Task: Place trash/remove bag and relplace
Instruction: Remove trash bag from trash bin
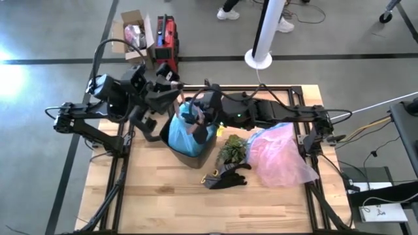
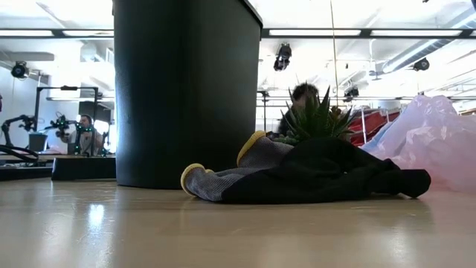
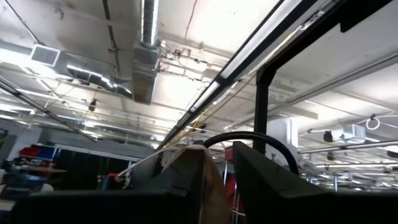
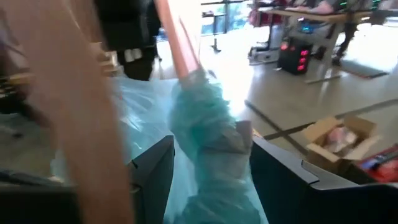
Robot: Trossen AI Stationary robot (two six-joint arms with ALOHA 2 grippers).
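1. Lifting the bag [image 1: 185,132] out of the black bin [image 1: 196,156] looks like my present step; my right gripper [image 4: 211,168] is part open around a bunched fold of it above the bin.
2. Next: closing my right gripper.
3. Thin, crinkly teal film.
4. My left gripper [image 3: 217,180] pinches something tan, fingers nearly together.

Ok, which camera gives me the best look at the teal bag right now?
The high view: it shows the bag bulging from the black bin, with the right gripper and left gripper over it. The right wrist view shows a bunched fold between that gripper's fingers. The low view shows just the bin wall; the left wrist view looks at the ceiling.
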